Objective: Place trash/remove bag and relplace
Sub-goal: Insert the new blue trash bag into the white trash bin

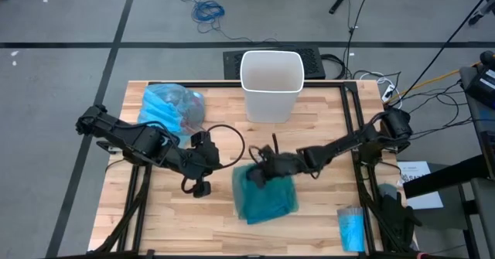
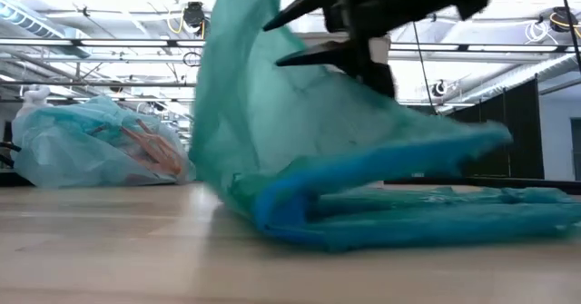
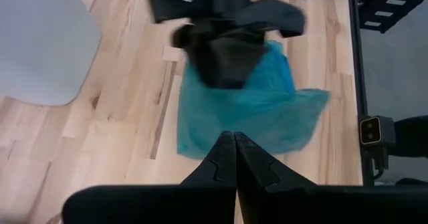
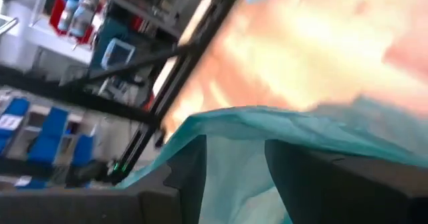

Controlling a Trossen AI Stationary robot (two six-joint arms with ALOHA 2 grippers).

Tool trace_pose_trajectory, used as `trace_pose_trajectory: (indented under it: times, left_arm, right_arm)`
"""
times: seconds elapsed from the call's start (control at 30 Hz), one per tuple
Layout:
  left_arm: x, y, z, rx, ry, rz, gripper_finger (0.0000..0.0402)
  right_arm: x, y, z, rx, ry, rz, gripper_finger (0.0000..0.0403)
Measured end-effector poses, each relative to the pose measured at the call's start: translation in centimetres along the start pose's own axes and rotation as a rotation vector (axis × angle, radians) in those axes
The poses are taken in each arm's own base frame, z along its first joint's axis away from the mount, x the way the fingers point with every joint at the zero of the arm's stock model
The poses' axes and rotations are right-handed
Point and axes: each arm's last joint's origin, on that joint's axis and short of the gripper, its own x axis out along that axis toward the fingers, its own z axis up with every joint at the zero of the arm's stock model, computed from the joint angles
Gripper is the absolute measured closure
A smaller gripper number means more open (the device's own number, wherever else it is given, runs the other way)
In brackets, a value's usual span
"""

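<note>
High view: right jaws point(image 1: 257, 172) pinch the teal bag point(image 1: 266, 197), lifting one edge off the bench point(image 1: 309, 135). Left jaws point(image 1: 203, 186) hang pressed together beside it.

White bin point(image 1: 271, 85), teal-green bag point(image 1: 267, 197), small blue roll point(image 1: 352, 230) on wooden table point(image 1: 155, 228)

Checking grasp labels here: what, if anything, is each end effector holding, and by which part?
The right end effector pinches the teal bag by its lifted upper edge. The left end effector is shut on nothing.

You see a grey floor point(image 1: 69, 73) with dark seams around the wooden table point(image 1: 325, 127), a blue cable coil point(image 1: 207, 11) lying on it, ceiling beams point(image 2: 91, 45) overhead.
</note>
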Motion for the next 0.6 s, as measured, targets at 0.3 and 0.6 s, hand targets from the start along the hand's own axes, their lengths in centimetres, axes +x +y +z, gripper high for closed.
trace_pose_trajectory:
  times: [0.3, 0.6]
  left_arm:
    - [0.0, 0.0, 0.0, 0.000, -0.007, 0.014, 0.0402]
    - [0.0, 0.0, 0.0, 0.001, -0.006, 0.015, 0.0402]
  right_arm:
    - [0.5, -0.8, 4.5, -0.043, -0.056, -0.109, 0.0258]
    - [0.4, 0.0, 3.4, -0.120, -0.017, -0.074, 0.0257]
